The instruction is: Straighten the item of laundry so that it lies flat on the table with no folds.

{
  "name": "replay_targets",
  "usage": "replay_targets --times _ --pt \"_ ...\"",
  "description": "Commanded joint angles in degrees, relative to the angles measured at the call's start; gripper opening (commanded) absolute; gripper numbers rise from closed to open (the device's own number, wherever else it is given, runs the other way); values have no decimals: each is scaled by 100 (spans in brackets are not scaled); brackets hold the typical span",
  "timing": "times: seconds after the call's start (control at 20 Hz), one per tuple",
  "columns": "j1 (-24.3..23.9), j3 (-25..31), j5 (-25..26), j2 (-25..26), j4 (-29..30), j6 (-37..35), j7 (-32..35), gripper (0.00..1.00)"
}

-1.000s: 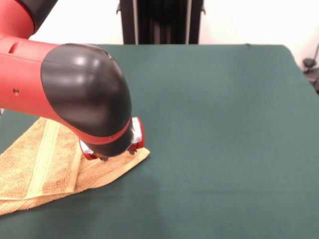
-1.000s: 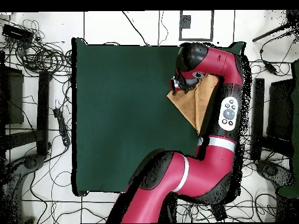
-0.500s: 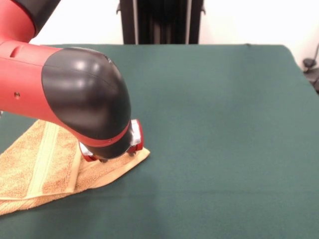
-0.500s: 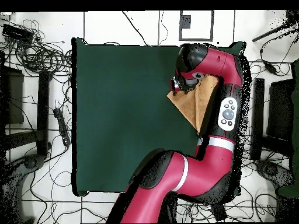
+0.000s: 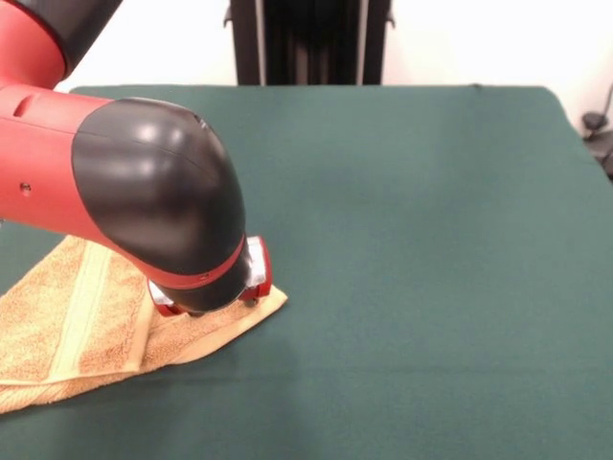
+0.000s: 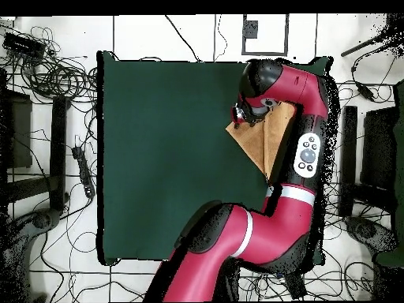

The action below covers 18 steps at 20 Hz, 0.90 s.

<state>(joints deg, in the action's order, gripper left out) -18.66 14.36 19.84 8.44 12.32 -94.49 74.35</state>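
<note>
Towel (image 5: 86, 321) lies folded at your counter's (image 5: 412, 240) edge; your end effector (image 5: 225, 305) sits low on its pointed corner, likely to drag it flat. Its grip is open.

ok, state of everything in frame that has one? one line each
towel: folded into a rough triangle, not flat, at the table's corner, one point under the arm's tip
gripper: down at the towel's pointed corner; jaws open
arm: bent over the towel, covering part of it
table: green cloth, smooth
</note>
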Motion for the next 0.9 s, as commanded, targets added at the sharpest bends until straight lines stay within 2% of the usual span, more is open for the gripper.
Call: replay_targets --times 0.05,0.55,0.9 --pt "138 527 98 596 279 449 1469 100" --pt "114 812 -16 861 99 453 1708 100" --pt "86 1093 -507 890 250 671 2510 100"
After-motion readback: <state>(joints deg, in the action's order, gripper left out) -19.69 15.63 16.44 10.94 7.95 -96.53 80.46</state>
